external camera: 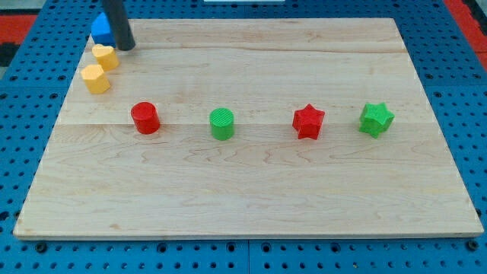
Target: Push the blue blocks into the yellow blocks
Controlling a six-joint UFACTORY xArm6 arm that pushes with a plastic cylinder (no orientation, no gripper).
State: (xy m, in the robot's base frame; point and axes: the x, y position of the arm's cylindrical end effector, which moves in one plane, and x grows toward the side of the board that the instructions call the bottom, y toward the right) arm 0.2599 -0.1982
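A blue block sits at the board's top-left corner, partly hidden by my rod, so its shape is unclear. Just below it lie two yellow blocks: one touching or nearly touching the blue block, and another below that, both roughly hexagonal or heart-like. My tip rests on the board right beside the blue block, at its right, and up-right of the upper yellow block. Only one blue block shows.
A red cylinder, a green cylinder, a red star and a green star stand in a row across the middle of the wooden board. Blue pegboard surrounds the board.
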